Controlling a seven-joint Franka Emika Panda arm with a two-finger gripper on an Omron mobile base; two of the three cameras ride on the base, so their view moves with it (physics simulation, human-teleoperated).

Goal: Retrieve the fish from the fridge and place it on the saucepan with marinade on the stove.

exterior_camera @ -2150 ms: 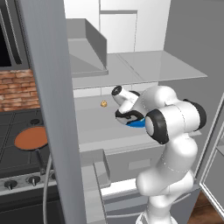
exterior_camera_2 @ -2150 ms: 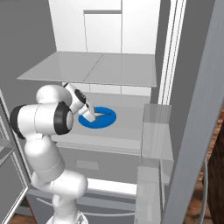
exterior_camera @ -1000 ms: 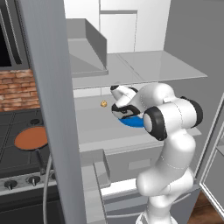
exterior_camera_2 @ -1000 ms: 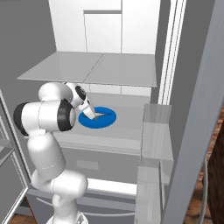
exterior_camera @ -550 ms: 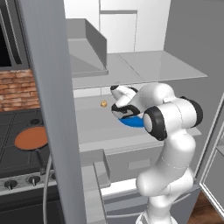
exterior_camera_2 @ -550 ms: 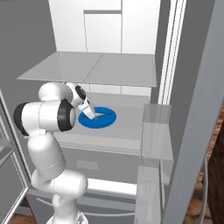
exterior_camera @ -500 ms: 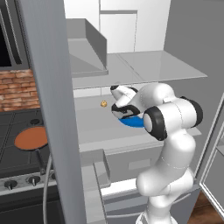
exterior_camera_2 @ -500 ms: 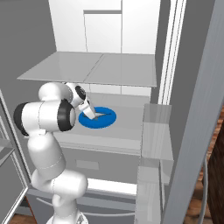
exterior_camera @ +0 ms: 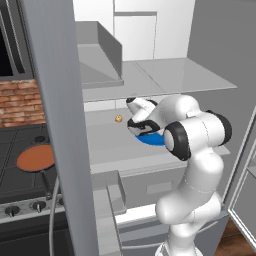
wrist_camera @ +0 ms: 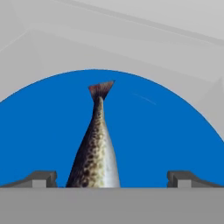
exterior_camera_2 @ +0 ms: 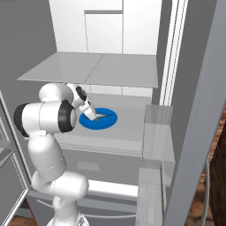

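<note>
A rendered home kitchen: an open grey fridge (exterior_camera: 210, 60) with white interior and shelves stands beside a gas stove (exterior_camera: 20, 175) with silver knobs, backed by brick wall (exterior_camera: 17, 102).

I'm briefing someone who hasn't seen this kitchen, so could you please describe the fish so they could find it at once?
Look into the open fridge, at the shelf below the glass one, where a round blue plate sits. The fish lies on it between the open gripper's fingertips: slim, speckled brown and silver, unlike the tiny yellow lump nearby.
</note>
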